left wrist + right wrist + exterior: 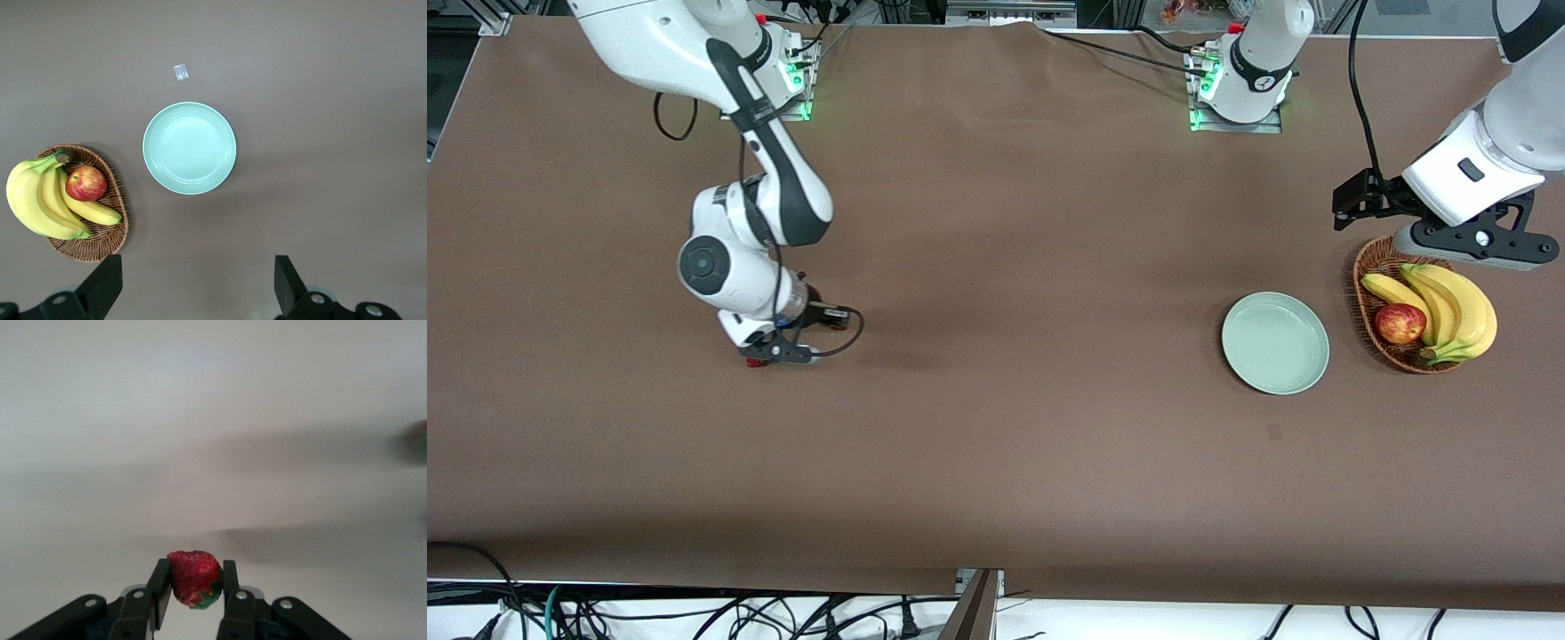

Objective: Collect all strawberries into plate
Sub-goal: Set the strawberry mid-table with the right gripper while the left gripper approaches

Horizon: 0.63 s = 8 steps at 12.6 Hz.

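My right gripper [769,356] is low over the table toward the right arm's end, shut on a small red strawberry [194,578] with a green cap; the berry shows as a red spot [754,361] at the fingers. A blurred red and green thing [419,443] lies on the table a little way off; I cannot tell what it is. The pale mint-green plate [1275,342] [189,148] sits empty toward the left arm's end. My left gripper [1476,244] [198,267] hangs open high above the wicker basket, holding nothing.
A brown wicker basket [1371,267] [100,243] with bananas [1449,307] and a red apple [1400,323] stands beside the plate. A small scrap of tape [181,72] lies on the brown cloth nearer to the front camera than the plate.
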Each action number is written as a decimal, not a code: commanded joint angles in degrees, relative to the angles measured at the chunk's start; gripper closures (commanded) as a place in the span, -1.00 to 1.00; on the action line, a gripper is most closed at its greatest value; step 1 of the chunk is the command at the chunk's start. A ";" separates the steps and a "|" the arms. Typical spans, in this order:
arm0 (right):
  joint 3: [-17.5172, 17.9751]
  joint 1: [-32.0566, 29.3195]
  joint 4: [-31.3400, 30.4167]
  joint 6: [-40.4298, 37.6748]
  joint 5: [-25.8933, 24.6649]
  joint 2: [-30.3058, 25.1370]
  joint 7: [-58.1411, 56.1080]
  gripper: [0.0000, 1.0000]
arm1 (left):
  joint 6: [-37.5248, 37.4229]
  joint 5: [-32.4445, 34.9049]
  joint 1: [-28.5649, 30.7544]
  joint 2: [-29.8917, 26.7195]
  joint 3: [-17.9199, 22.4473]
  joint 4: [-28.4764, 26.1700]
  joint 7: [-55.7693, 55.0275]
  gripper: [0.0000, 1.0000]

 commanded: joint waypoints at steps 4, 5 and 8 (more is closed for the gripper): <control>5.27 11.62 21.34 4.72 9.63 13.71 23.46 0.47 | -1.55 1.56 0.09 0.88 -0.30 2.09 -0.12 -1.00; 5.27 14.61 24.68 8.23 9.64 16.35 28.81 0.47 | -1.55 1.56 0.00 0.88 -0.30 2.09 -0.12 -1.00; 5.27 24.10 30.07 22.97 9.55 23.82 41.57 0.45 | -1.81 1.56 -0.09 0.88 -0.30 2.09 -0.03 -1.00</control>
